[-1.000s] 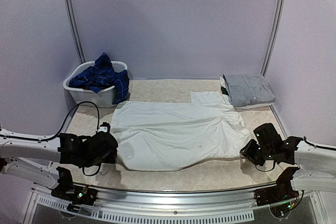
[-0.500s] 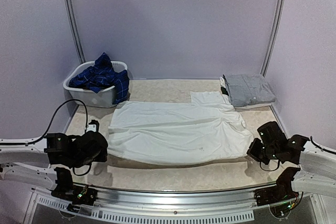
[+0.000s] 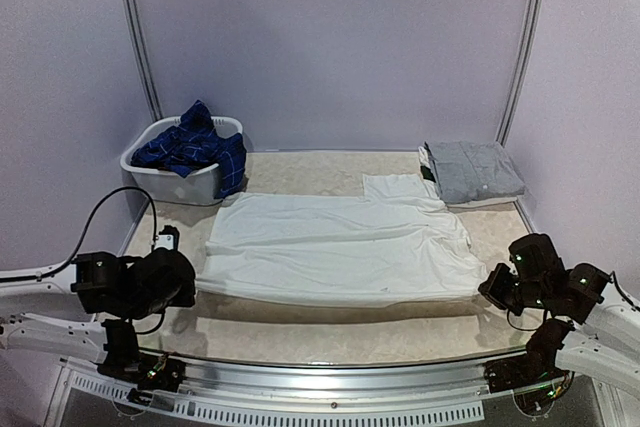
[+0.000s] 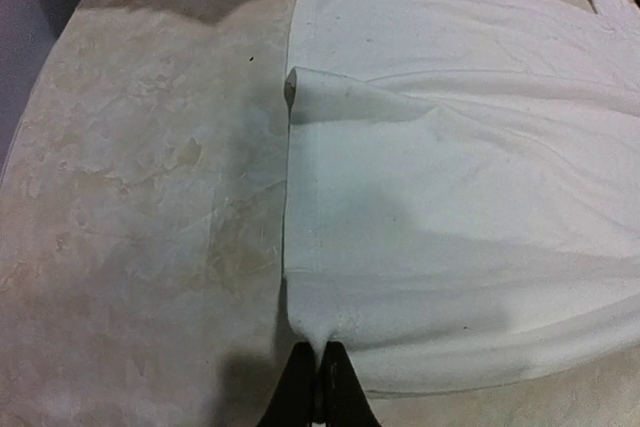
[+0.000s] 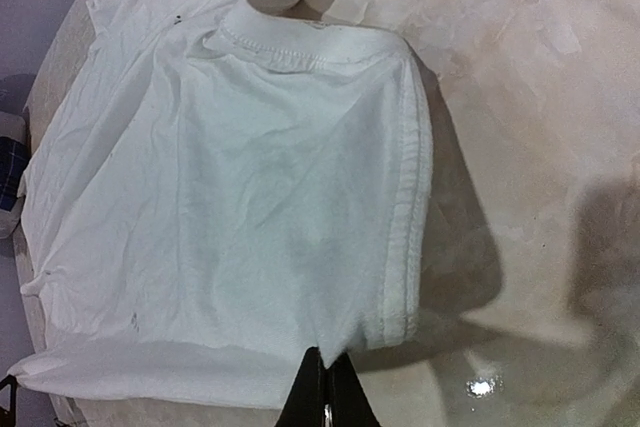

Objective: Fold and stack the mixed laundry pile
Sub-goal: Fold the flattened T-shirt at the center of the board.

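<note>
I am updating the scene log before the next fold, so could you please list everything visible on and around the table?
white garment: one, white, spread flat across the middle of the table
navy plaid shirt: one, navy with thin white lines, heaped in the basket and draped over its rim
folded grey garment: one, grey, far right corner
basket: one, white, far left corner
table: one, beige marbled, under everything
left gripper: one, black, shut on the white garment's near left corner
right gripper: one, black, shut on the white garment's near right edge
</note>
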